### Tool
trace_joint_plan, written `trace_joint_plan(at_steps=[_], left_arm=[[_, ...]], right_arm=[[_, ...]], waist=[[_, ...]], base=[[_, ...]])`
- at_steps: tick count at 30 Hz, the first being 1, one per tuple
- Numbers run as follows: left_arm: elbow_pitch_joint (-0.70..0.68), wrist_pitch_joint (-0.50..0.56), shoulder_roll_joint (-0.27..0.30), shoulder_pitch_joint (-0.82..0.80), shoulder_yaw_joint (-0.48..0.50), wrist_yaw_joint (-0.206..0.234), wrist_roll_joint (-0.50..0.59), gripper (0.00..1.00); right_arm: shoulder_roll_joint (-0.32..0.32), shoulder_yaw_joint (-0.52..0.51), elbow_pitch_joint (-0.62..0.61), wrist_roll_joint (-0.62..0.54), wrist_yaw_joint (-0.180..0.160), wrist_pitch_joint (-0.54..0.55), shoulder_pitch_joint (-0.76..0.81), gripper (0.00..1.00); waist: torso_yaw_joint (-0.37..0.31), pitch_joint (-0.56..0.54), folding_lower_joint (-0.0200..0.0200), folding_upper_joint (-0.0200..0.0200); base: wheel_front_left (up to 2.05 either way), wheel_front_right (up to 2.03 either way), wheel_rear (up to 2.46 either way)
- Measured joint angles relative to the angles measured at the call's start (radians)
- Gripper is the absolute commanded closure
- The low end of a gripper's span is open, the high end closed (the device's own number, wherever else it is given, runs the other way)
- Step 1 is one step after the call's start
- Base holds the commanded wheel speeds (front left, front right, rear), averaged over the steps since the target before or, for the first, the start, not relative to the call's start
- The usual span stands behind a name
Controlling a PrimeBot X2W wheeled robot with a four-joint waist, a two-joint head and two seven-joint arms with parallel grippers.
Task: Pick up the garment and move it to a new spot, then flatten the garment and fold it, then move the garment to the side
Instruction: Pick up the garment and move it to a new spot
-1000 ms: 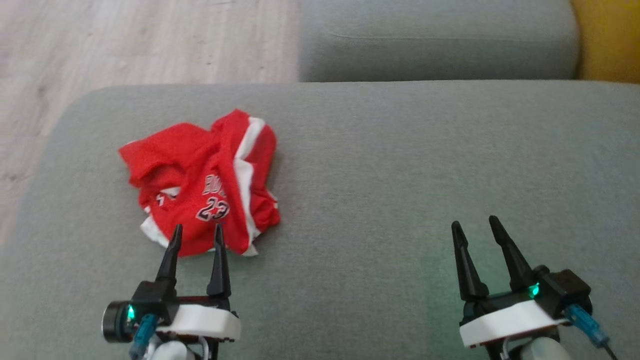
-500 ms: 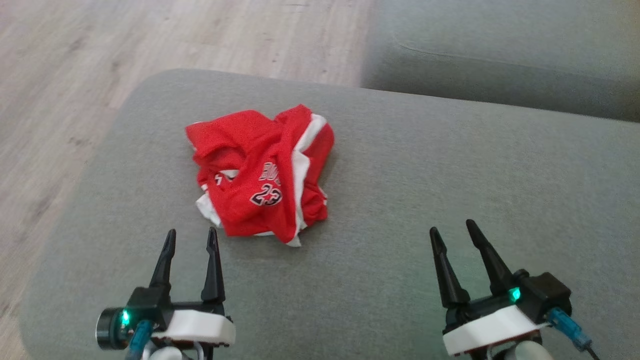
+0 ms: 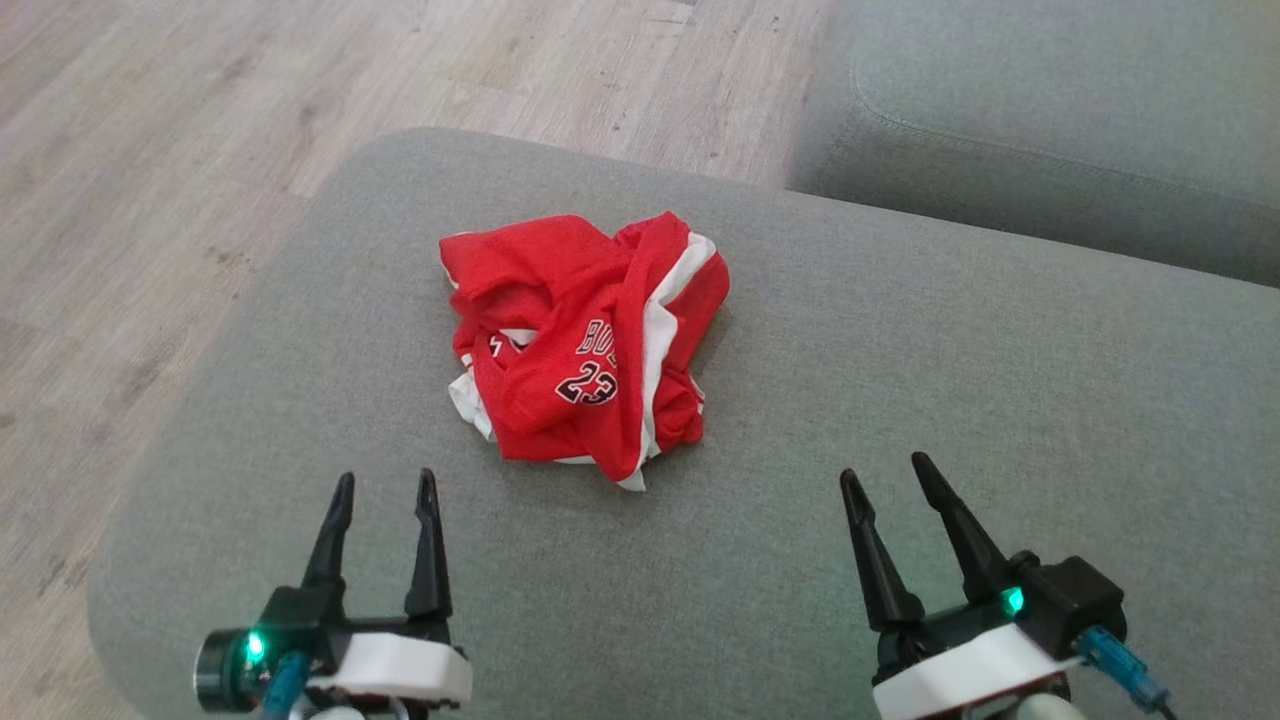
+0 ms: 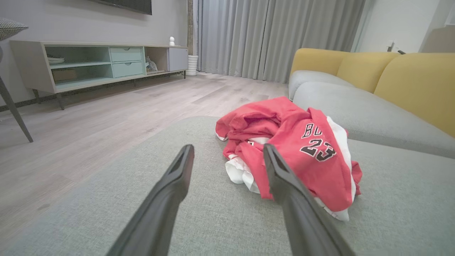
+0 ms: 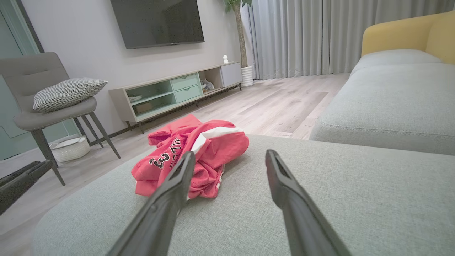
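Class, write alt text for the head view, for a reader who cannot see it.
A crumpled red jersey numbered 23, with white trim, lies on a grey sofa cushion. Nearer the camera, the left gripper and right gripper stand open, clear of it; wooden floor lies at left.

In the head view a grey sofa seat (image 3: 950, 400) is bordered by wooden floor (image 3: 150, 200) at ten o'clock and another grey cushion (image 3: 1050, 130) at one o'clock; in the right wrist view a checked pillow (image 5: 67, 93) is laid on a chair (image 5: 32, 71) at nine o'clock.
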Motion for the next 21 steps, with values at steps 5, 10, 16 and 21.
trace_joint_plan(at_steps=[5,10,16,21], left_arm=[[0.063,0.0,0.015,-0.06,-0.044,-0.063,0.042,0.0],[0.143,0.106,0.055,-0.307,-0.124,-0.15,0.083,0.0],[0.254,0.328,0.08,-0.569,-0.21,-0.183,0.016,0.0],[0.333,0.427,0.189,-0.714,-0.357,-0.189,-0.032,0.0]], right_arm=[[0.0,0.002,0.0,-0.004,0.0,0.0,0.001,0.0],[0.0,-0.005,0.0,-0.015,0.0,0.0,-0.024,0.0],[-0.002,-0.004,-0.002,-0.029,0.0,0.0,-0.078,0.0],[-0.003,0.0,-0.002,-0.026,0.0,0.0,-0.12,0.0]], waist=[[-0.016,0.029,0.0,0.0],[-0.049,0.077,0.0001,0.0],[-0.101,0.149,0.0003,0.0],[-0.161,0.2,0.0003,0.0]], base=[[0.0,0.0,0.0],[0.0,0.0,0.0],[0.0,0.0,0.0],[0.0,0.0,0.0]])
